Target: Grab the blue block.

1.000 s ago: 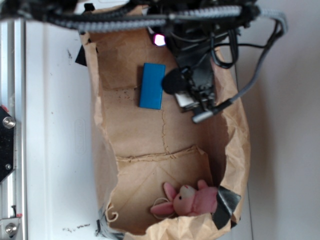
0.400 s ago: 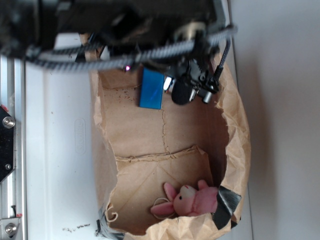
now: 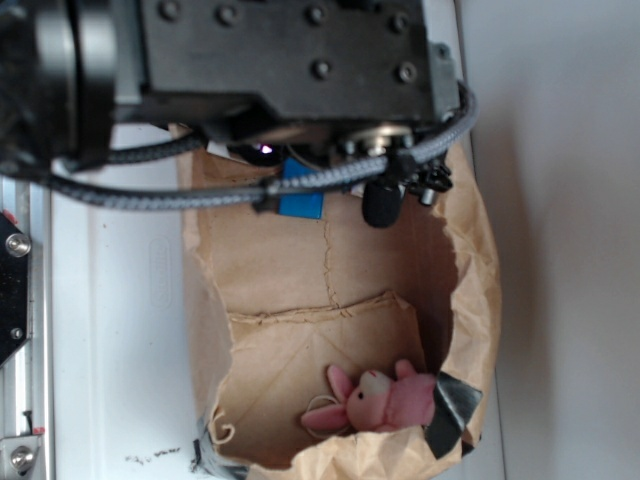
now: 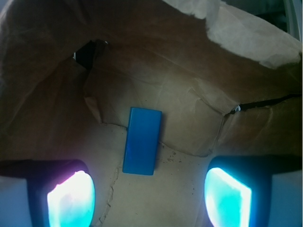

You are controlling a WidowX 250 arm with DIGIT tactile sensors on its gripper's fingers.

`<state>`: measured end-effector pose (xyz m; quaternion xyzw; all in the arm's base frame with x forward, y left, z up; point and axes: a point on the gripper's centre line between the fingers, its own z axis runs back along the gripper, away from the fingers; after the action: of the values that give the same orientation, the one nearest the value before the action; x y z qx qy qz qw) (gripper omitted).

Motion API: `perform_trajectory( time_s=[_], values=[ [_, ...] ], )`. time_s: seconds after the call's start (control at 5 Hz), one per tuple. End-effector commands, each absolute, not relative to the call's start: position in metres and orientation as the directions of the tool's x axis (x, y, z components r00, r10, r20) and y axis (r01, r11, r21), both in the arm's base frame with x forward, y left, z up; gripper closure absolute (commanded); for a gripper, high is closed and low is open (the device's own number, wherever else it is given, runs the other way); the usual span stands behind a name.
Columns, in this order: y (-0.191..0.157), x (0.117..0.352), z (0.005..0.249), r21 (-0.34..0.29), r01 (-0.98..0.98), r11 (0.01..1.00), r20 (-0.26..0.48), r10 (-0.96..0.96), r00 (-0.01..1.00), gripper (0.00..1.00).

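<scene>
Wrist view: approach step, my claw [image 4: 147,198] spread and empty above the blue block [image 4: 142,140]; next I must descend to straddle it.

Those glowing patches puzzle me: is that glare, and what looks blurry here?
Wrist view: the hand's two fingertips glow overexposed and soft-edged, pink and cyan, while the blue block stays sharp. Exterior view: the arm looms dark and out of focus, hiding most of the block.

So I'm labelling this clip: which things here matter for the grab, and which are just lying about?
Part of the job:
- flat bright blue rectangular block
- gripper, open, block not yet between its fingers

Just lying about:
- pink plush bunny
- torn brown paper bag under both
</scene>
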<state>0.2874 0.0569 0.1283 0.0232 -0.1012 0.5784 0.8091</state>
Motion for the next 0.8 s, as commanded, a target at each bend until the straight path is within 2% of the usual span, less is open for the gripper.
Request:
perform_trajectory(
  time_s=[0.0, 0.4, 0.6],
  values=[
    [0.054, 0.29, 0.14, -0.117, -0.935, 0.335, 0.204, 0.929, 0.308, 0.0],
    [0.054, 0.29, 0.14, -0.117, -0.935, 0.335, 0.204, 0.929, 0.308, 0.0],
    [0.038, 0.303, 0.114, -0.029, -0.936, 0.351, 0.318, 0.891, 0.325, 0.0]
  ],
)
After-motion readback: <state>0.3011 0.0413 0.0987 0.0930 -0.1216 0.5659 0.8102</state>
